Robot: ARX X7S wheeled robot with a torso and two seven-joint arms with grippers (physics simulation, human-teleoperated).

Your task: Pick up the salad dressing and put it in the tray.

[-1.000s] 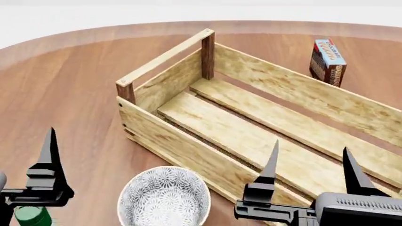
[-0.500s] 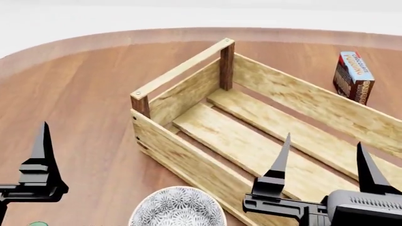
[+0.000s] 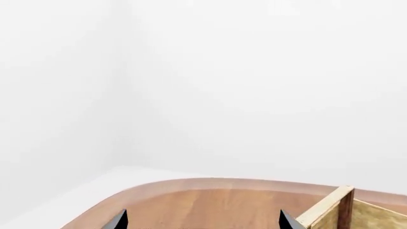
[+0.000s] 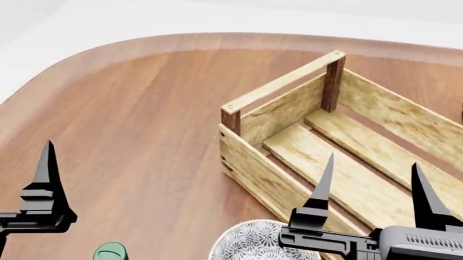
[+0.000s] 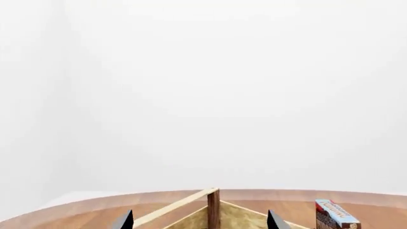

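Note:
The salad dressing shows only as a round green cap at the bottom edge of the head view, on the table left of the bowl. The tray, a light-wood slatted crate with dark corner posts, stands at the right; it also shows in the left wrist view and the right wrist view. My left gripper is open and empty; one of its fingers rises up and to the left of the cap. My right gripper is open and empty in front of the tray's near side.
A white patterned bowl sits at the bottom edge between the cap and my right gripper. A red-and-blue upright box stands beyond the tray. The brown round table's curved edge runs along the far left.
The head view has swung left: the tray sits further right in it, the box has left it, and the green cap shows again at the bottom left. Both grippers stay open.

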